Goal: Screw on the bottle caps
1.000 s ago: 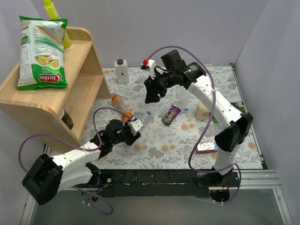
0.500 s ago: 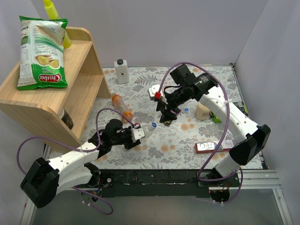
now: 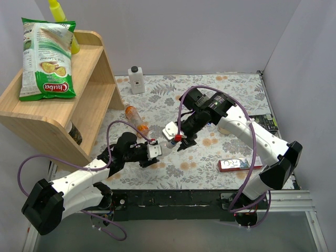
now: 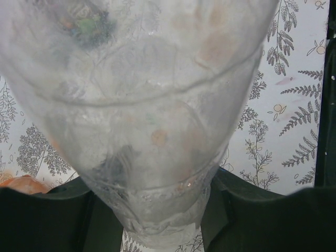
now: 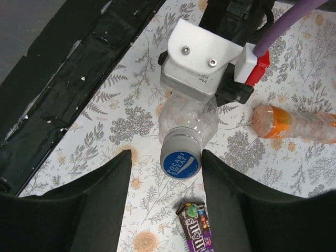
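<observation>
My left gripper (image 3: 155,151) is shut on a clear bottle (image 3: 165,146) and holds it tilted above the mat, neck towards the right arm. In the left wrist view the bottle (image 4: 147,105) fills the frame between my left gripper's (image 4: 157,212) black fingers. The right wrist view shows the bottle (image 5: 189,118) with a blue cap (image 5: 181,160) on its neck. My right gripper (image 5: 167,157) is open, with one finger on each side of the cap and small gaps. It meets the bottle end in the top view (image 3: 174,139). An orange bottle (image 3: 137,119) lies on the mat, also in the right wrist view (image 5: 291,122).
A candy packet (image 5: 195,228) lies under the cap. A white square bottle with black cap (image 3: 136,80) stands at the back. A cream bottle (image 3: 227,127) is behind the right arm. A red and white box (image 3: 233,164) lies front right. A wooden shelf (image 3: 79,100) with a chip bag (image 3: 47,58) stands on the left.
The right arm has swung from the back of the mat down and slightly right to the bottle's capped end. The left gripper has shifted slightly right with the bottle.
</observation>
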Controlling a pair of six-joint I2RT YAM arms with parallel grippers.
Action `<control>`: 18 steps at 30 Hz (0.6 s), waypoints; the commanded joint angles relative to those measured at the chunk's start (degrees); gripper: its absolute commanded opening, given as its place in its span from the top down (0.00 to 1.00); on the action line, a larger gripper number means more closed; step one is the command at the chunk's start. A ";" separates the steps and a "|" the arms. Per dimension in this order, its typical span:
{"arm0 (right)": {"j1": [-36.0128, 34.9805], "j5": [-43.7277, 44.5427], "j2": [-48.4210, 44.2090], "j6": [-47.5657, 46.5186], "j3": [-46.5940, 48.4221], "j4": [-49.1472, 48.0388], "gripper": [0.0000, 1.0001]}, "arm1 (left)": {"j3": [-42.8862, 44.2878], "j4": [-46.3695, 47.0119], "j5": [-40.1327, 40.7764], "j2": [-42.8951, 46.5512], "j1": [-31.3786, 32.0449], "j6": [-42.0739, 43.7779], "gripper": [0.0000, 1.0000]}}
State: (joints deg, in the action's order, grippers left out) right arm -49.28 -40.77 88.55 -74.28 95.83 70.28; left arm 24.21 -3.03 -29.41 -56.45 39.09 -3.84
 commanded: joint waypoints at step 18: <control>-2.14 4.91 1.97 8.69 1.11 -3.74 0.63 | 2.86 2.67 -1.79 -0.60 -0.33 -1.96 1.00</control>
State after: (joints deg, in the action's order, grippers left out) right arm -50.30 -36.88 88.88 -71.64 95.83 68.18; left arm 24.38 -3.27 -30.11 -57.34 39.11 -4.29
